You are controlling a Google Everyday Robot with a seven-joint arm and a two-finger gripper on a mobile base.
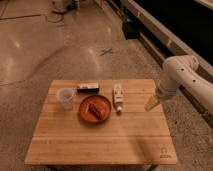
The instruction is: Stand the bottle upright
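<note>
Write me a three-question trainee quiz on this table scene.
1. True or false: the bottle stands upright on the table.
2. Which thing is nearest the bottle? A) orange plate B) cup C) box
3. Fill in: in the camera view, the gripper is near the table's ____ edge, apart from the bottle.
Key: 1 false, it lies on its side; 2 A; 3 right.

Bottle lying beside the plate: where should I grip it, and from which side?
Probably the bottle at mid-body, from above: it lies flat and slim, the plate close beside it. The gripper is near the table's right edge.
</note>
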